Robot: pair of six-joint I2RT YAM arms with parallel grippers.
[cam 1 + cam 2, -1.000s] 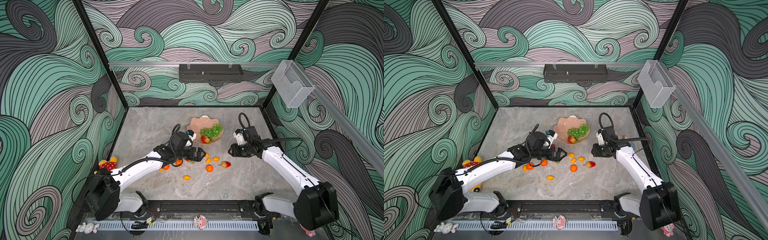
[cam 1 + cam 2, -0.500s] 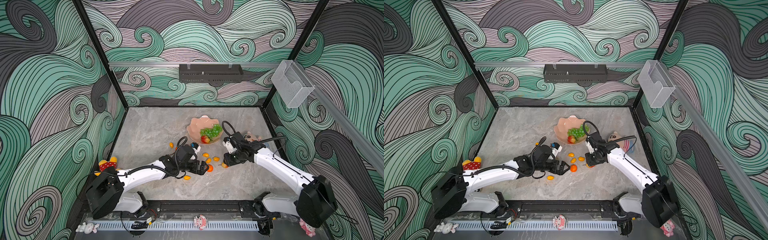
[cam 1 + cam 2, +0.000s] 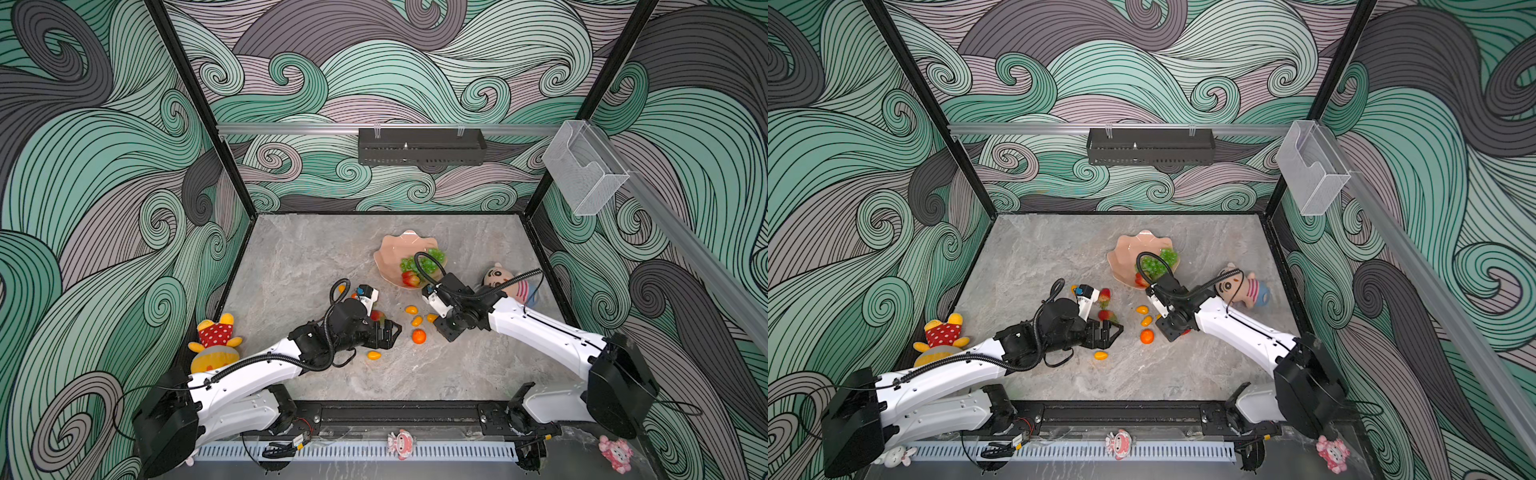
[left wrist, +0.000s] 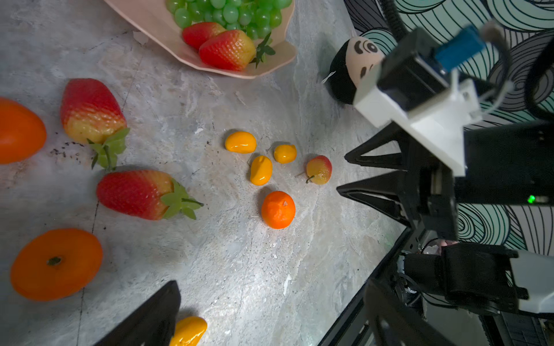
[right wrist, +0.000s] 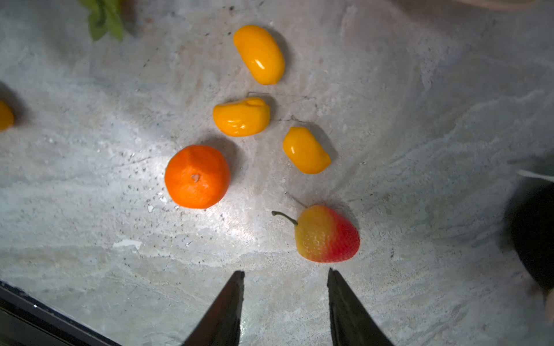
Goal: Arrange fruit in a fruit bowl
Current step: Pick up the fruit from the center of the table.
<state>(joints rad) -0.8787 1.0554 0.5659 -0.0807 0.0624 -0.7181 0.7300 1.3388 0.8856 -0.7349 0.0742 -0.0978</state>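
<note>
Beside the tangerine [image 5: 197, 176], the right hand [image 5: 284, 274] gapes empty just short of a strawberry [image 5: 328, 235]; the left hand [image 3: 390, 334] is spread wide too. An off-centre pinch could squirt it away.

Fruit clutter [image 3: 417, 321] centre; front tabletop [image 3: 436, 374] free.
Small strawberry [image 5: 326, 233] just ahead of right pincer [image 5: 285, 271]; doll [image 3: 498, 277] blocks right side.

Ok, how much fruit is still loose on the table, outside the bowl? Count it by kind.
Strawberries: 3
Tangerines: 3
Yellow ovals: 5
Total in view: 11
</note>
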